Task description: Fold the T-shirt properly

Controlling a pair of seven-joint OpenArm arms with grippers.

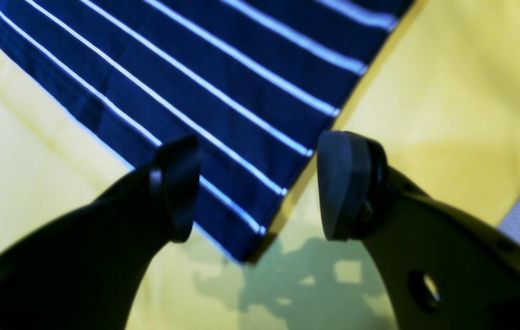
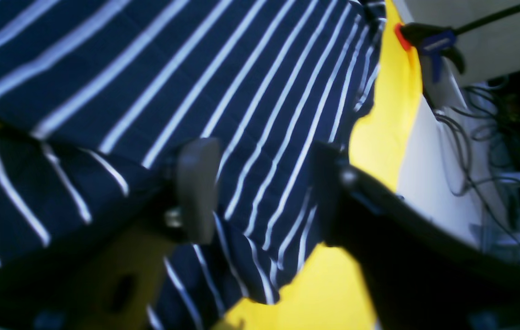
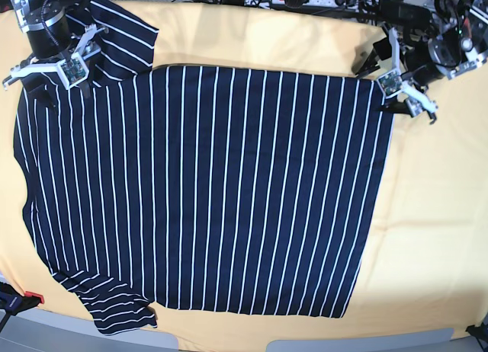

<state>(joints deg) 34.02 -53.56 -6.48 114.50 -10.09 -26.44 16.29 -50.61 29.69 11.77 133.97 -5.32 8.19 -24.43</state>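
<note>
- Left wrist view: left gripper [image 1: 257,185] has jaws wide apart, nothing between them. It hangs over one corner of the shirt [image 1: 205,87], where hem and side edge meet. The corner lies flat on the yellow cloth [image 1: 448,114]; pads not touching fabric as far as can be seen.
- Right wrist view: right gripper [image 2: 264,190] also has jaws wide, no cloth pinched. Below it: shirt body plus a sleeve with stripes running at another angle, slightly rumpled. A clamp [image 2: 429,43] sits at the table edge beyond the cloth.
- Base view: shirt [image 3: 206,184] spread flat, single layer, collar end toward view's left, hem toward view's right. Both sleeves out to the sides, the near one a bit bunched. Left gripper [image 3: 404,89] at far hem corner, right gripper [image 3: 57,66] at far shoulder/sleeve area.
- Progress, est.: no fold made yet. Garment is laid out and both arms are posed at the far edge, prob. for a first grasp. All folds remain, incl. sleeves and halving.
</note>
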